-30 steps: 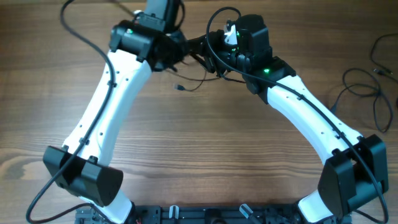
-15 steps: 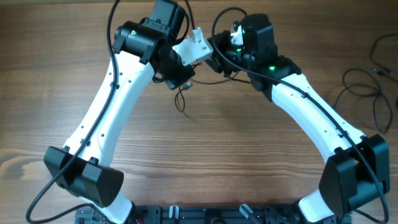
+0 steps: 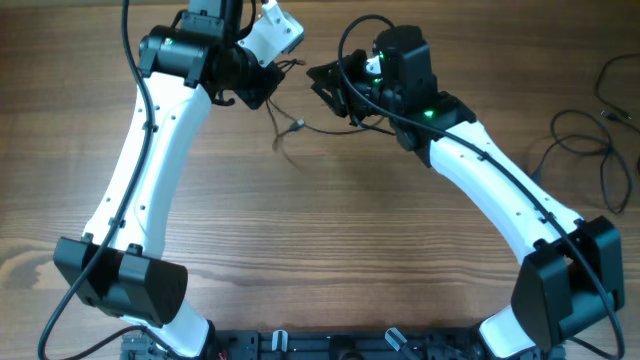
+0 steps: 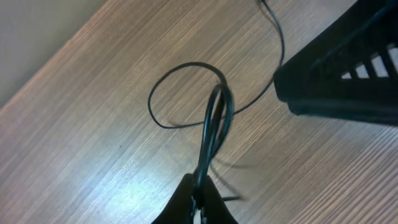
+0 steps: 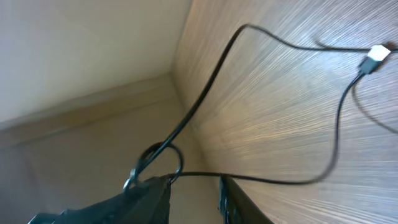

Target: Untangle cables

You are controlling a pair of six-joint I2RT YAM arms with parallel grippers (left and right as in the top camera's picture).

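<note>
Upper left, my left gripper (image 4: 200, 198) pinches the cables (image 4: 213, 121) above the table (image 3: 330, 230), likely to draw the loop open. At centre, my right gripper (image 5: 194, 186) stands spread, a cord crossing its gap.

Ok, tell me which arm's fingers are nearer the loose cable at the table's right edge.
Right. The right fingers sit well left of the loose cable; the left fingers, pinching another cable, are even farther left.
</note>
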